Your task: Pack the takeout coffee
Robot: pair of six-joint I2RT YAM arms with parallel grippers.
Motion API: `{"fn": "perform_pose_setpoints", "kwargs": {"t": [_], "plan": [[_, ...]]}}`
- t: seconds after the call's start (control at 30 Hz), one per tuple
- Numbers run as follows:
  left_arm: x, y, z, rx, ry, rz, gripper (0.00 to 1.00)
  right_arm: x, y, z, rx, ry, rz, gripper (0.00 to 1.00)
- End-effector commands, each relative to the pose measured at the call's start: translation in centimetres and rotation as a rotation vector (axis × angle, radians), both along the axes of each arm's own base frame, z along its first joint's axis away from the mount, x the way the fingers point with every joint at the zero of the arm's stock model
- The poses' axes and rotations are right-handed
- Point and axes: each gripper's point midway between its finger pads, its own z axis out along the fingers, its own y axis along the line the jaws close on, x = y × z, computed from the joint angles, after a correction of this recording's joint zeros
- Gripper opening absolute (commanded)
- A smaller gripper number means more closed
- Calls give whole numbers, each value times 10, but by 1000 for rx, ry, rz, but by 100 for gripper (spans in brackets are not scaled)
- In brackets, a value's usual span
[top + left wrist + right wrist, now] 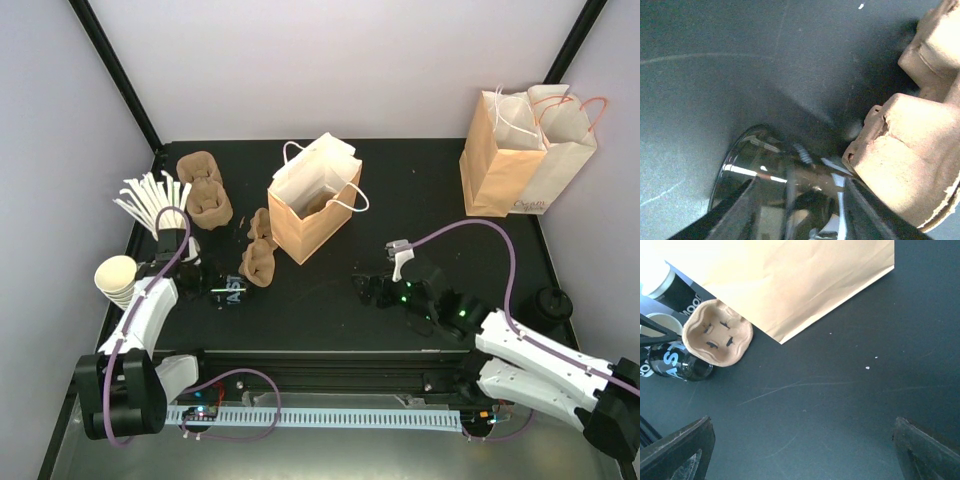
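While three paper bags (310, 205) stand, one takeout coffee (232, 293) (black-lidded) shows.

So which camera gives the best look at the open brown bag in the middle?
The top external view: the open brown bag stands whole there, mouth and white handles visible. The right wrist view catches only one flat side of it; the left wrist view misses it entirely.

Small dark glossy cup with light-blue lettering, glossy black round plastic lid (757, 167) on. Front-left of black table (400, 180), just beside brown pulp carrier (260, 262). Tilt unclear.
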Motion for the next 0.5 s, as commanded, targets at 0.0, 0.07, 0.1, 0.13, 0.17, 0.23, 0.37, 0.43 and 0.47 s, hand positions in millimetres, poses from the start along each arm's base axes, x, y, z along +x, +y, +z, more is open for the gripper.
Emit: {"fn": "perform_pose_setpoints", "kwargs": {"t": [0.0,0.07,0.1,0.13,0.17,0.23,0.37,0.43,0.47], "plan": [[10,-3,13,-35,-61,12,40,5,16,20,36,-47,45,100],[10,-3,16,-38,-67,16,33,6,20,23,35,-47,55,100],[10,-4,17,-41,-67,15,29,7,21,24,35,-47,57,100],[10,-4,19,-43,-69,10,26,7,21,25,35,-48,59,100],[9,-4,22,-41,-70,6,22,7,21,26,35,-49,58,100],[8,-4,24,-34,-67,3,14,7,21,27,36,-52,54,100],[5,-4,30,-28,-67,-6,3,7,18,30,38,-56,43,100],[3,-4,33,-24,-61,-10,2,7,16,32,36,-62,39,100],[2,-3,36,-16,-63,-11,2,8,15,32,34,-63,35,100]]}}
